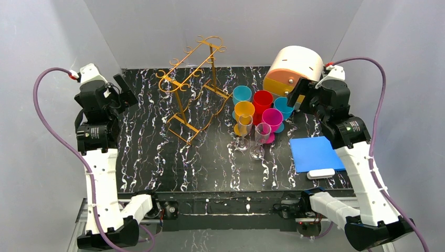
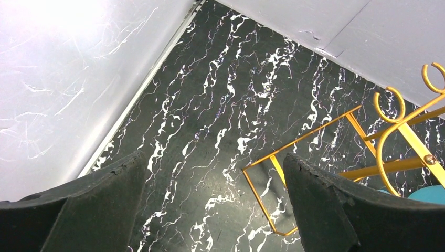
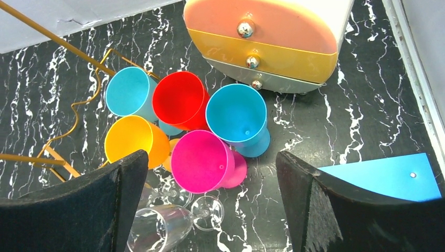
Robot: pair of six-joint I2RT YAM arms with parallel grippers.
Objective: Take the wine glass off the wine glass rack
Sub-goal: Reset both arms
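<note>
Top view first: the left claw [image 1: 124, 90] hangs high over the counter [image 1: 157, 157], fingers spread, nothing in them; the wine glass rack [image 1: 193, 89] stands to its right, gold wire, upright; the right claw [image 1: 301, 94] is parted too and carries nothing; just behind it sits a rounded drawer box [image 1: 294, 67]; to its left a huddle of coloured cups [image 1: 262, 101]; nearer the arm bases than that claw, a wine glass [image 1: 244, 126] and a second wine glass [image 1: 262, 132] stand upright on the counter, touching or nearly so, well apart from the rack; a blue mat [image 1: 315, 153] lies below the right claw.

Left wrist now: the left claw [image 2: 214, 157] gapes wide, marbled counter [image 2: 210, 79] and a corner of the rack's base between its fingers; the rack [image 2: 400, 123] shows past the right finger, curls and base bar.

Right wrist: the right claw [image 3: 210, 155] wide open over the cups [image 3: 178, 97]; the wine glass [image 3: 160, 227] shows clear beside the left finger; the drawer box [image 3: 262, 37] ahead; the blue mat [image 3: 388, 176] past the right finger; a strip of rack [image 3: 78, 113] far left.
</note>
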